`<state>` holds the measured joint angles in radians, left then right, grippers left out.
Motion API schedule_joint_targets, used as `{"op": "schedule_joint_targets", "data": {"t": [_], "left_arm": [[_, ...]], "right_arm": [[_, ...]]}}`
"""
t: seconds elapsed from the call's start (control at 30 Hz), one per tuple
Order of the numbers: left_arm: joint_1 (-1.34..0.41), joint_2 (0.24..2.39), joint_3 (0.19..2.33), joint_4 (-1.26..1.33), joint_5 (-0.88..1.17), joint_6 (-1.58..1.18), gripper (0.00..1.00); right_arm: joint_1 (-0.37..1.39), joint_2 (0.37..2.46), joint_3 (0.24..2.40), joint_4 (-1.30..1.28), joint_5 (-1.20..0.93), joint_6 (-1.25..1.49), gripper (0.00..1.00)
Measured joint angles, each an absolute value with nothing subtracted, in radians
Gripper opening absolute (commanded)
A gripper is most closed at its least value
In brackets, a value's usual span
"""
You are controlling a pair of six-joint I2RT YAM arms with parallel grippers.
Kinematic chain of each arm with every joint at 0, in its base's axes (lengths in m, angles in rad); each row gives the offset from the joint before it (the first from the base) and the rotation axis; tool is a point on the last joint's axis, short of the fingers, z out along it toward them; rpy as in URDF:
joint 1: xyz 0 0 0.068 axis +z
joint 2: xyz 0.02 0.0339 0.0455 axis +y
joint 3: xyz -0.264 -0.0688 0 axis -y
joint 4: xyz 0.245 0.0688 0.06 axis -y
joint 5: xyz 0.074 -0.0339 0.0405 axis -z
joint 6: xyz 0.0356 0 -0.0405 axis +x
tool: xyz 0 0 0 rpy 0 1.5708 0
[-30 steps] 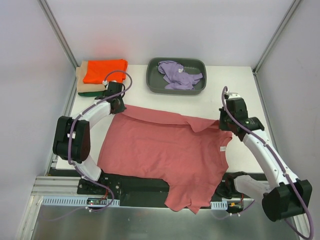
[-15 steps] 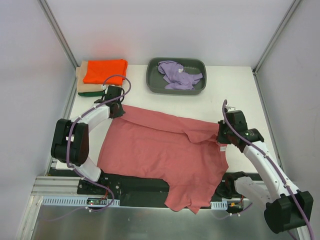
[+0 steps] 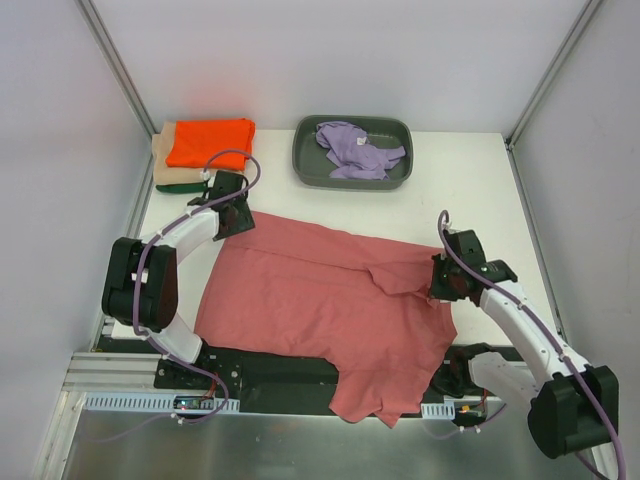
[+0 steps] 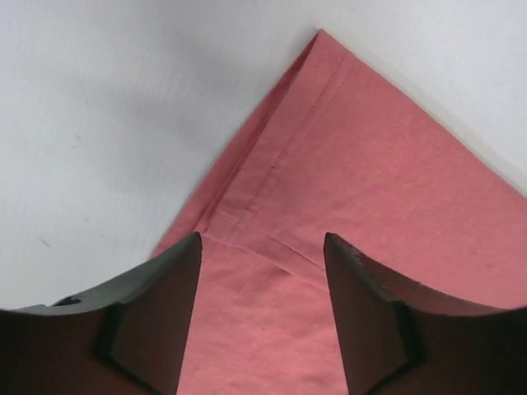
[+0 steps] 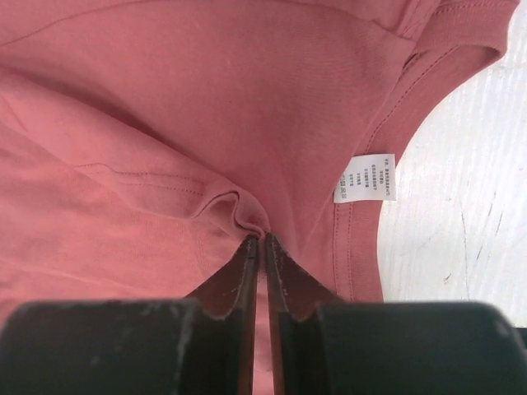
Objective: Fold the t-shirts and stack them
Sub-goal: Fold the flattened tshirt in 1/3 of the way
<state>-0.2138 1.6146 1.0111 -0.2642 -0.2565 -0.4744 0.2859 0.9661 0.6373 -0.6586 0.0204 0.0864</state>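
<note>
A rose-red t-shirt (image 3: 320, 300) lies spread across the table, its far edge folded over and its near part hanging over the front edge. My left gripper (image 3: 236, 218) stands open just over the shirt's far-left corner (image 4: 313, 99), nothing between its fingers (image 4: 165, 304). My right gripper (image 3: 443, 282) is at the shirt's right side by the collar, its jaws almost together on a small pucker of the cloth (image 5: 247, 210). A white label (image 5: 365, 178) shows beside the collar hem. A crumpled lavender t-shirt (image 3: 355, 148) lies in the tray.
The dark grey tray (image 3: 300, 160) stands at the back centre. At the back left is a folded stack with orange (image 3: 208, 140) on top, tan (image 3: 160, 165) and dark green (image 3: 178, 187) below. Frame posts and white walls bound the table.
My left gripper has opened and let go of the shirt's far-left corner. My right gripper has moved nearer and lower, drawing the collar side of the shirt down onto the table.
</note>
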Motion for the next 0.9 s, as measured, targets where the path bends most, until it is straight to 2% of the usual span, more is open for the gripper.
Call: {"op": "schedule_joint_targets", "data": {"t": [0.07,0.13,0.2,0.3,0.4,0.53,0.67,0.8,0.9], "left_arm": [[-0.214,1.615,1.017,-0.268,-0.242,-0.476,0.99],[-0.214,1.614,1.019,-0.268,-0.233,-0.48,0.99],[-0.214,1.612,1.018,-0.271,-0.216,-0.487,0.99],[-0.214,1.598,1.014,-0.275,-0.19,-0.488,0.99],[-0.214,1.567,1.007,-0.277,-0.171,-0.49,0.99],[-0.214,1.51,0.97,-0.273,-0.13,-0.503,0.99],[-0.214,1.414,0.873,-0.274,-0.086,-0.533,0.99],[-0.214,1.31,0.744,-0.275,-0.061,-0.58,0.99],[-0.214,1.248,0.652,-0.278,-0.036,-0.607,0.99]], "right_arm": [[0.289,0.976,0.637,-0.658,0.018,0.091,0.2],[0.292,0.98,0.633,-0.655,0.02,0.095,0.29],[0.292,0.986,0.631,-0.654,0.028,0.1,0.44],[0.294,1.001,0.63,-0.653,0.036,0.105,0.6],[0.317,1.009,0.63,-0.649,0.039,0.096,0.71],[0.403,0.982,0.63,-0.64,0.048,0.062,0.73],[0.573,0.957,0.657,-0.632,0.066,0.018,0.73],[0.755,1.047,0.739,-0.611,0.125,0.01,0.73],[0.865,1.157,0.786,-0.582,0.187,-0.006,0.69]]}}
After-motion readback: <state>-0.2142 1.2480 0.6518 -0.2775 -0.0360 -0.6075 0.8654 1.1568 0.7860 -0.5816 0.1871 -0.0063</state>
